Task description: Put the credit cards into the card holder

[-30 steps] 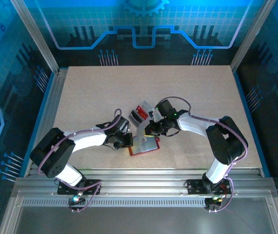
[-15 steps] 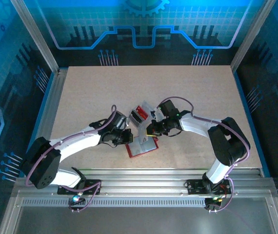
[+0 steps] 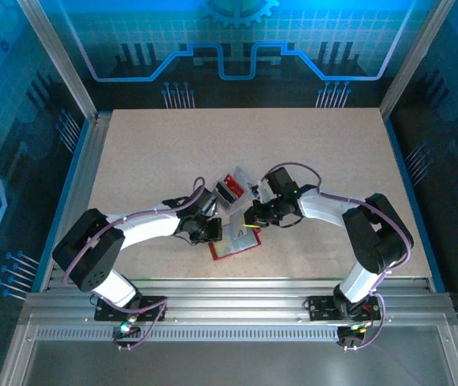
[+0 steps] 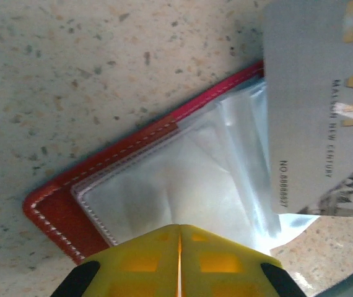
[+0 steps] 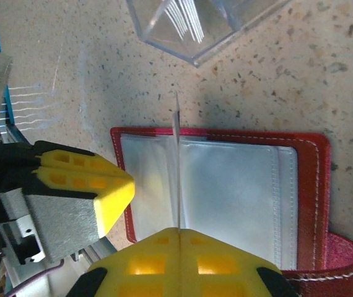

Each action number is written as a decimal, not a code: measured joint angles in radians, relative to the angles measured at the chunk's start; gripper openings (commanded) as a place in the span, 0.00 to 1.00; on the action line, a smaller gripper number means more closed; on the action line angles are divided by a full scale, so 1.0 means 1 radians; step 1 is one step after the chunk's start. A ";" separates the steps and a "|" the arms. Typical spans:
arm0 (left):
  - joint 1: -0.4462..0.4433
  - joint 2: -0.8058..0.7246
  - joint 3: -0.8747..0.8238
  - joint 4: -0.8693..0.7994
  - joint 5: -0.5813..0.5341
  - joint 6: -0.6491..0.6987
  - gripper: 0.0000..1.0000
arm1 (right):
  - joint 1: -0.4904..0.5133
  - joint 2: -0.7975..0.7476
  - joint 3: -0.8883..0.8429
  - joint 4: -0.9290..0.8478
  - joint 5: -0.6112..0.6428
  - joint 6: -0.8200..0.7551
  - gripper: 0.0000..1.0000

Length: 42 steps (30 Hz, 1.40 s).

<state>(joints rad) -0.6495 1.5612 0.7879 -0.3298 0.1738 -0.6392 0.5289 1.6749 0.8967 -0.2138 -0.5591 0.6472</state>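
The red card holder lies open near the table's front, its clear sleeves facing up. My right gripper is shut on a pale grey credit card, held on edge over the left sleeves. The left wrist view shows that card's printed face above the holder's red cover. My left gripper is shut, its tips on the sleeve plastic at the holder's left side. From the right wrist its yellow fingers show beside the card. More credit cards lie in a tray.
A clear shiny tray sits just behind the holder, its corner close to the held card. Both arms crowd the front middle of the table. Metal rails run along the table's sides and front.
The left arm's elbow swung out and came back, its gripper staying at the holder's left edge. The right gripper with the card shifted slightly to the right.
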 measured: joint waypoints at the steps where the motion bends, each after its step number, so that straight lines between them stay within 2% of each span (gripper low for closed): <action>1: 0.000 0.000 -0.003 -0.006 -0.008 0.005 0.09 | 0.000 0.000 0.000 0.006 -0.003 0.000 0.00; 31: -0.001 -0.005 -0.027 -0.001 -0.029 0.018 0.08 | 0.013 0.068 0.000 0.102 -0.025 0.008 0.00; 42: -0.001 -0.012 -0.032 -0.002 -0.033 0.018 0.08 | 0.027 0.069 0.000 0.099 0.003 -0.005 0.00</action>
<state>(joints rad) -0.6502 1.5494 0.7563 -0.3321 0.1410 -0.6209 0.5560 1.7435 0.8963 -0.1146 -0.5564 0.6418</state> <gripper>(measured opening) 0.084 0.063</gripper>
